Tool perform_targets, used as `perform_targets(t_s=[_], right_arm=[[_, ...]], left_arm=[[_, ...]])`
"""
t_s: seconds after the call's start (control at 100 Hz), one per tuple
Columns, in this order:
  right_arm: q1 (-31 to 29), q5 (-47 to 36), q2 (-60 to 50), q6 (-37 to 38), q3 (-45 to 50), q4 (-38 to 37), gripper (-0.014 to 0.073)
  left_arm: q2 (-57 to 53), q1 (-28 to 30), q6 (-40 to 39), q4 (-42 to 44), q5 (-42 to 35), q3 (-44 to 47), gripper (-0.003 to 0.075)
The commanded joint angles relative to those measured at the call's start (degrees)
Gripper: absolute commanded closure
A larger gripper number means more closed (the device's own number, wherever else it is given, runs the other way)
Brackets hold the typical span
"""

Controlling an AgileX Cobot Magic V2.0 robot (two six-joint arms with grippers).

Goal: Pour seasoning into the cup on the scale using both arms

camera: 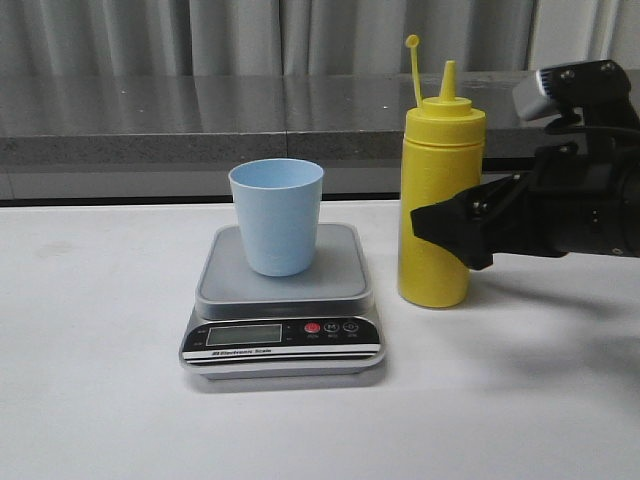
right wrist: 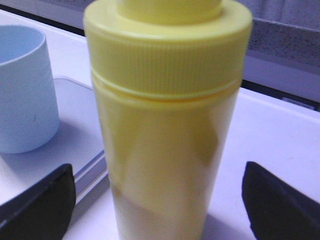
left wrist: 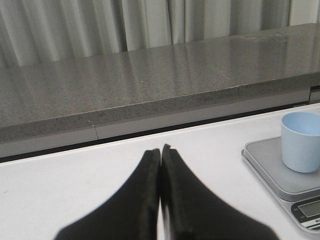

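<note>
The seasoning bottle [camera: 434,200] stands upright on the white tabletop [camera: 100,400] at centre right of the front view, just beside the scale [camera: 283,300], with its nozzle bare and the small cap sticking up on its tether beside it. The cup [camera: 276,215] sits on the scale's platform at frame centre. The right gripper [camera: 450,230] reaches in from the right edge at the bottle's mid-height, its jaws spread wide and not yet pressing the bottle.

The main risk looks to be the grasp itself. If the jaws close off-centre, the tall bottle could tip or slide toward the scale and knock the cup. A hard squeeze on soft plastic with the nozzle uncapped could also squirt seasoning before the bottle is over the cup.

The right wrist view settles what the front view leaves unclear: the bottle [right wrist: 165,130] fills the middle with one dark finger [right wrist: 40,205] at lower left and the other at lower right, both clear of its sides, so it stands between them ungripped. The left wrist view alone shows the left gripper [left wrist: 161,150], jaws pressed together on nothing, low in frame, with the cup [left wrist: 301,141] and scale [left wrist: 280,170] at the right edge. The front view does not show that arm at all.
</note>
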Motion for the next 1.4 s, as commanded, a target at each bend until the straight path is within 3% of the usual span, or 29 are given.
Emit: perform_targets(t_s=[0.0,0.27,0.41,0.76,1.23,1.31,1.39], right_arm=[[-1.24,-5.5,-4.04,-0.48,0.87,1.05,-0.0071],[-4.07,-4.25,-12.95,-0.48,7.88,4.95,-0.0071],[-4.07,0.65,-20.12,-0.48,10.35,8.32,-0.0071],[-4.07,25.91,-46.38,-0.37,10.7,16.85,-0.0071],[-4.07,61.48,-80.45,-0.37,10.7,16.98,-0.0068],[-4.07,64.93,-83.9,-0.37,10.7,16.98,-0.0027],[-4.07,66.41,-86.43,-0.37,10.7,16.98,0.0071]], left_arm=[[0.82,0.21,-0.52,0.52,-4.57,-1.56,0.074],[0.82,0.21,-0.52,0.52,-4.57,-1.56,0.074],[0.82,0.21,-0.52,0.52,-4.57,-1.56,0.074],[0.82,0.21,-0.52,0.52,-4.57,-1.56,0.074],[0.82,0.21,-0.52,0.52,-4.57,-1.56,0.074],[0.82,0.21,-0.52,0.52,-4.57,-1.56,0.074],[0.82,0.21,-0.52,0.52,-4.57,-1.56,0.074]])
